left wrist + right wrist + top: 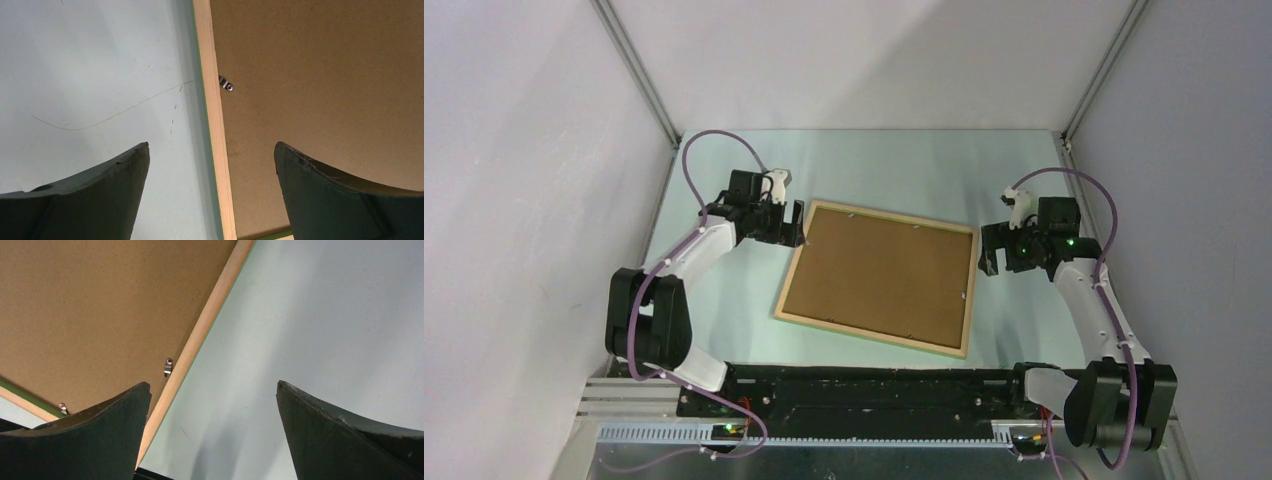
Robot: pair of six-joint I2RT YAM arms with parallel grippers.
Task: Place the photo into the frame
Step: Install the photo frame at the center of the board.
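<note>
spread left hand (211, 146) straddles pale wooden frame (210, 75).

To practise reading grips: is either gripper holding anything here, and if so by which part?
Nothing is held: the left gripper and right gripper hang open over opposite edges of the frame.

Between the fingers (95, 200) of my left pincer (211, 146) runs the frame (216, 130) rail: pale bare wood, smooth, with a thin green painted edge. Beyond one fingertip I read the backing board (325, 75) as brown pressed card, matt and faintly fibrous. Just ahead of the pincer a small turn clip (227, 85) gleams, bright metal. Beyond the other fingertip the table (90, 60) is pale, smooth, matt, lightly scratched. The fingers themselves look like dark matt plastic, scuffed along the edges.
</note>
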